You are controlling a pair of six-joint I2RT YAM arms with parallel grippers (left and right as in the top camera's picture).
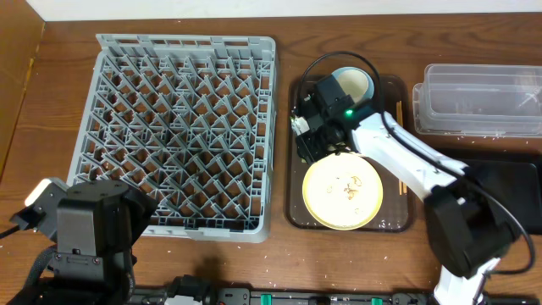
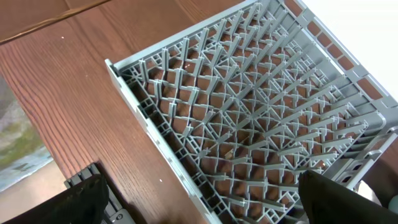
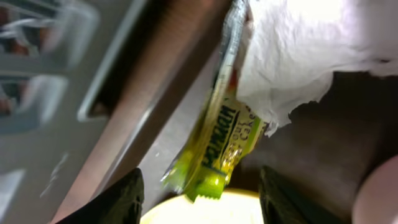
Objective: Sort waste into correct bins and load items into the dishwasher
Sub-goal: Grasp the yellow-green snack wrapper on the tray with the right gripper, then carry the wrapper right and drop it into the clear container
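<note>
In the right wrist view, a crumpled white napkin (image 3: 292, 50) lies on the dark brown tray with a yellow-green packet (image 3: 214, 146) beside it. My right gripper (image 3: 202, 193) is open, one finger on each side of the packet's lower end, touching neither. From overhead, that gripper (image 1: 303, 135) hangs over the tray's left side, hiding most of the waste. A light blue cup (image 1: 351, 82), a pale yellow plate (image 1: 342, 192) with crumbs, and chopsticks (image 1: 400, 157) sit on the tray. My left gripper (image 2: 211, 205) is open over the near edge of the grey dish rack (image 1: 182, 127).
The brown tray (image 1: 292, 199) stands just right of the rack. A clear tub (image 1: 483, 97) sits at the far right, with the flat black bin (image 1: 517, 191) below it, partly behind my right arm. The wood near the tub is bare.
</note>
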